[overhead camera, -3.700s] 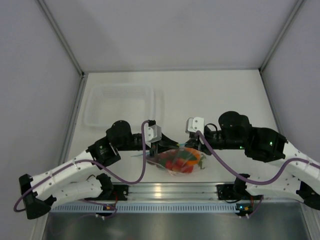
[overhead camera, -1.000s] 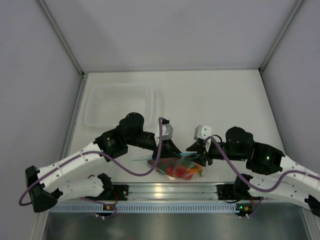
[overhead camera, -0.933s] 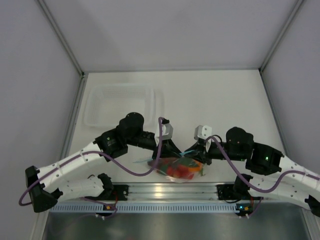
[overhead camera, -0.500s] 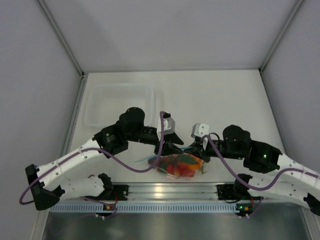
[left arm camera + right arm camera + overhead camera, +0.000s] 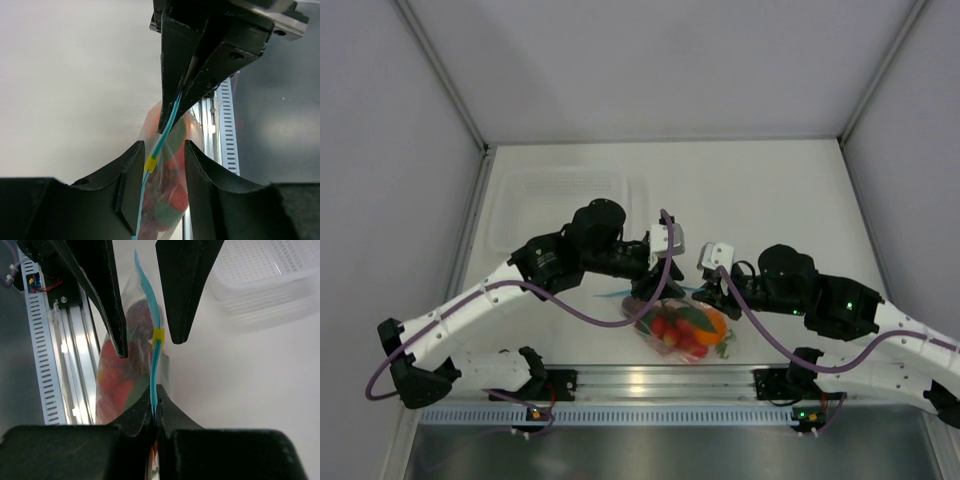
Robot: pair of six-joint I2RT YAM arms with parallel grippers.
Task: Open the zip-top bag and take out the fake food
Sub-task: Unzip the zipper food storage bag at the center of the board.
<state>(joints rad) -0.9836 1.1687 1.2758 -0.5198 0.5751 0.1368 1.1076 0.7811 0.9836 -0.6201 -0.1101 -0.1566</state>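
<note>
Zip-top bag [image 5: 680, 328], white table [image 5: 770, 190] (grey walls [image 5: 650, 60] around)

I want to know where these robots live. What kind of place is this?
Likely a robot test booth: left arm and right arm bolted to a metal rail, plain walls boxing in a white table.

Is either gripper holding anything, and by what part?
The right gripper pinches the zip-top bag by its teal zip strip; the left gripper straddles the strip, open.
</note>
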